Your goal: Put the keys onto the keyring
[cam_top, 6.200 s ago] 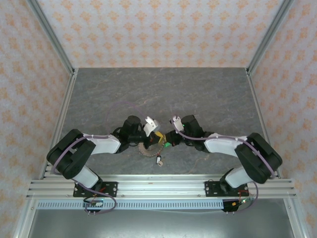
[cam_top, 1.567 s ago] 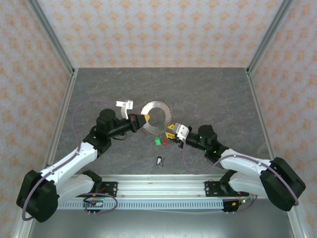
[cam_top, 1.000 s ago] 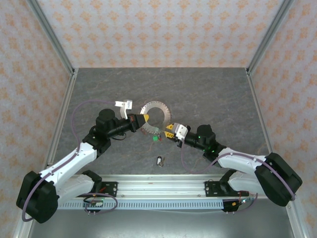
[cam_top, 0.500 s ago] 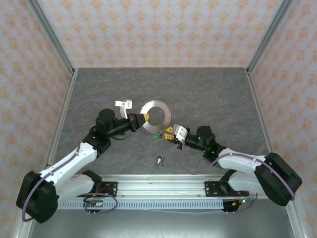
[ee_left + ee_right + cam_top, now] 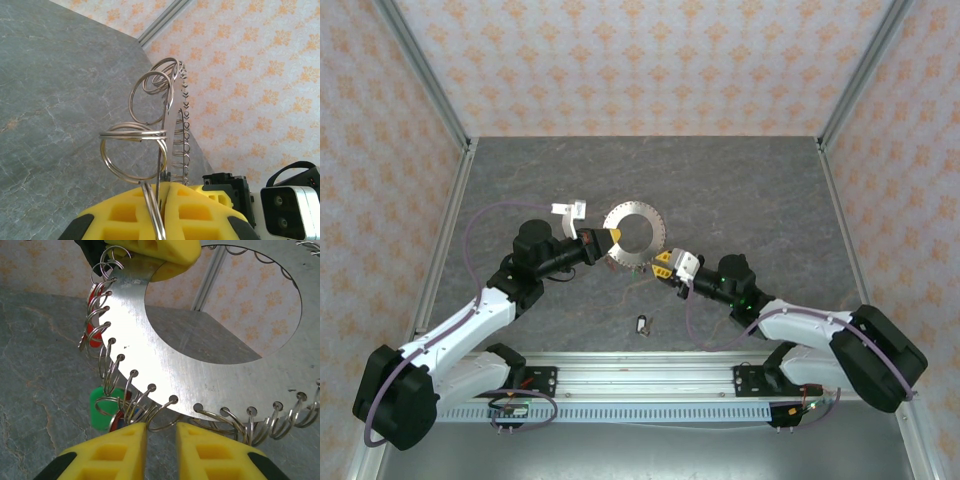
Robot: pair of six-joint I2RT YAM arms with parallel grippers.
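In the left claw (image 5: 609, 240), pinched tight, the keyring (image 5: 632, 257) stands on edge, so its rim loops (image 5: 114, 374) face the right claw (image 5: 161, 440). That one sits just under the rim, fingers (image 5: 112, 452) a sliver apart. We can't tell if they nip a loop. The green key (image 5: 102, 406) dangles just beside its tips, and the red key (image 5: 95, 336) hangs further up the rim.

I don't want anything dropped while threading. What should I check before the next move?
1. Left gripper clamped on keyring: ok.
2. Keyring held off the table: ok.
3. Right gripper lined up at the rim: ok.
4. Its fingers gripping the split ring between them: cannot tell.
5. Green tag behind the rim, threaded on: cannot tell.
6. All keys collected: not ok, one key lies on the table.
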